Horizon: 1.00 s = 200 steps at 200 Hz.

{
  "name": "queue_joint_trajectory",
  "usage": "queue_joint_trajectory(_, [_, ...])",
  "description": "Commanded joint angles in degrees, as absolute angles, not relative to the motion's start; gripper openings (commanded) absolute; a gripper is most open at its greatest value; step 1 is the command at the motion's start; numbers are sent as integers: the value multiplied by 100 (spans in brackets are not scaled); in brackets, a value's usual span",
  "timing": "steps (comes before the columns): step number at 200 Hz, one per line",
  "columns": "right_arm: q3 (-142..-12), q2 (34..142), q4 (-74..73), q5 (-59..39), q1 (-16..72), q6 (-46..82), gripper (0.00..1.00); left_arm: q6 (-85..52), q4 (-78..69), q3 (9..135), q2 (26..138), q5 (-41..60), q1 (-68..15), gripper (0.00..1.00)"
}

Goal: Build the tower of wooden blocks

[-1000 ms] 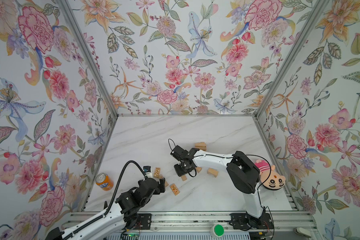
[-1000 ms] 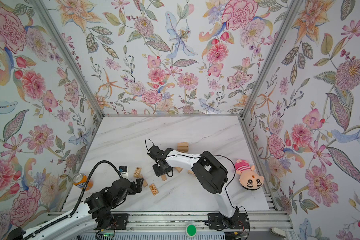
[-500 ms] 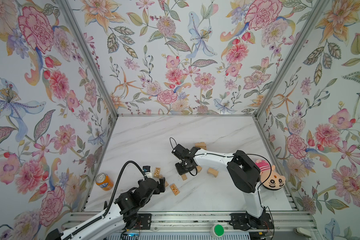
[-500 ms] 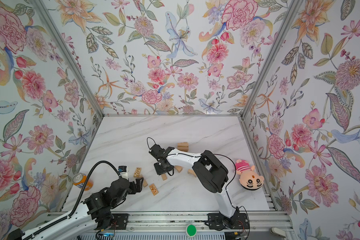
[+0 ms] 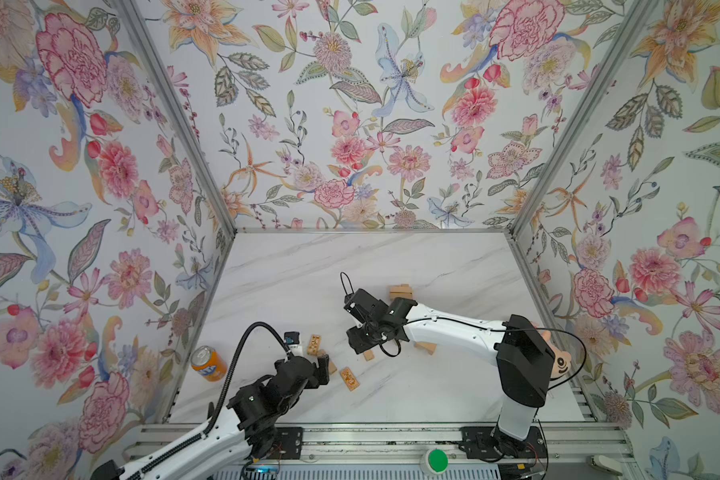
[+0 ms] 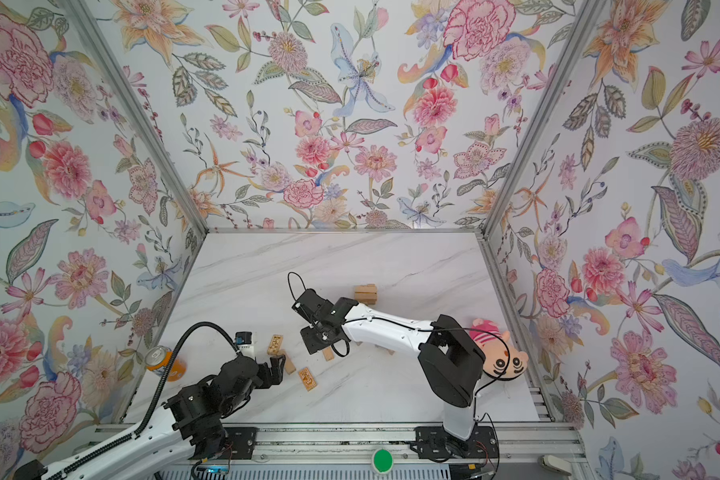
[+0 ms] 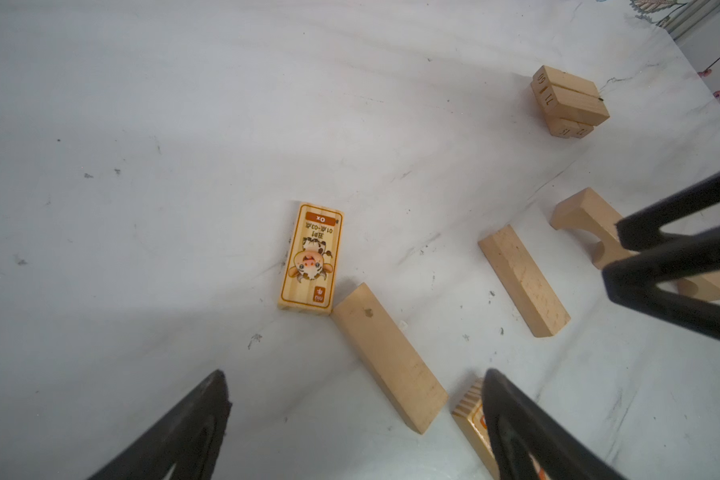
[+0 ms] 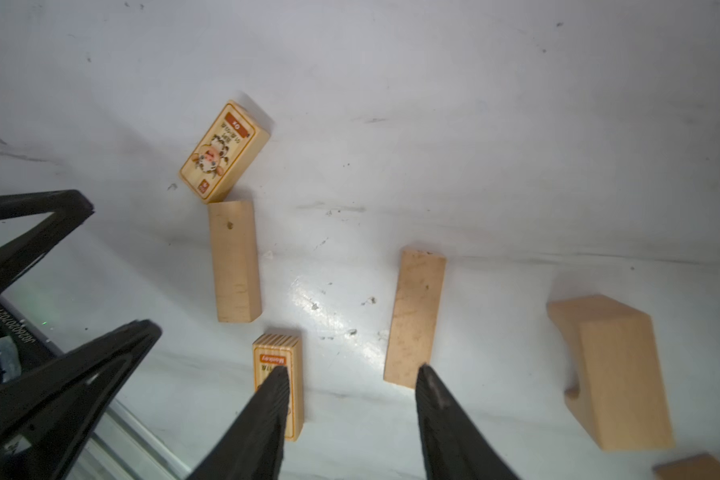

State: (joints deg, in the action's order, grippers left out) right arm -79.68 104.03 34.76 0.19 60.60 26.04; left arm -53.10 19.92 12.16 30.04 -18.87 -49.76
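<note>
Two crossed layers make up the tower, which stands on the desk toward the back, beyond my right arm and well apart from the loose pieces. My right fingers are parted and grasp nothing; they hang above the desk near its middle. In the right wrist view one tip overlaps the near end of a plain block, the other covers part of the Monkey-printed block, and bare desk shows between them. An arched block lies on its side to the right of that plain one. My left fingers are spread wide and empty too, low near the front of the desk. A second plain block lies flat between and ahead of them, its far corner touching, or all but touching, the Ox-printed block. An orange can stands at the desk's left edge. A plush doll lies at the right edge, partly behind that arm.
</note>
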Motion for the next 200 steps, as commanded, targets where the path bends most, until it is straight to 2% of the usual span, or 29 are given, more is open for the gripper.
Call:
queue_joint_trajectory(1, [-7686, 10324, 3588, 206, 6137, 2724, 50, -5377, 2138, 1354, 2964, -1997, -4897, 95])
queue_joint_trajectory(70, [-7292, 10143, 3491, 289, 6493, 2905, 51, -5424, 2175, 1292, 2801, -1984, -4899, 95])
queue_joint_trajectory(145, [-7541, 10582, 3471, 376, 6016, 2761, 55, -5370, 2021, 1295, 2926, -1950, -4898, 95])
queue_joint_trajectory(200, [-7933, 11116, 3472, 139, 5794, 2602, 53, -5251, 1933, 1370, 3114, -2029, -4888, 96])
